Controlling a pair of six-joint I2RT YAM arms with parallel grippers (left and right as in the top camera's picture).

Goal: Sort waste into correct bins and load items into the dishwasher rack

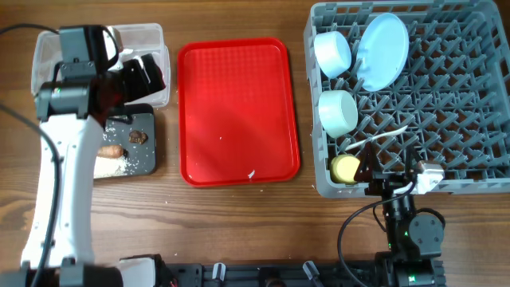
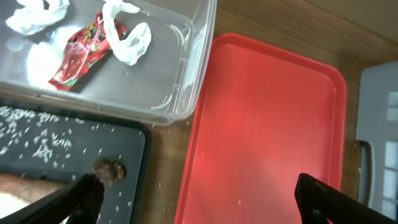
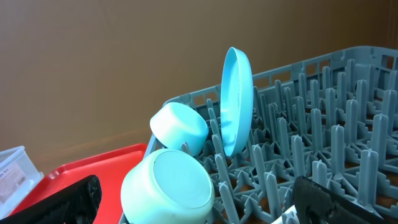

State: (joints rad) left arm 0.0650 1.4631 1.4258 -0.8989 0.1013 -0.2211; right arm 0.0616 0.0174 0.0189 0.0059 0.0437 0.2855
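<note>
Inside the dishwasher rack point(image 1: 454, 96), right side, a blue plate point(image 1: 382, 51) stands on edge with a far cup point(image 1: 332, 53) and a near cup point(image 1: 338, 112) beside it. The right gripper point(image 3: 199, 199) is at the rack's near rim, jaws apart, holding nothing. The left gripper point(image 2: 199, 202), jaws wide and holding nothing, hangs above the black tray point(image 2: 62, 143) and the clear bin point(image 2: 155, 81), which contains a red wrapper point(image 2: 78, 53). A red tray point(image 1: 237, 112) lies between bin and rack.
</note>
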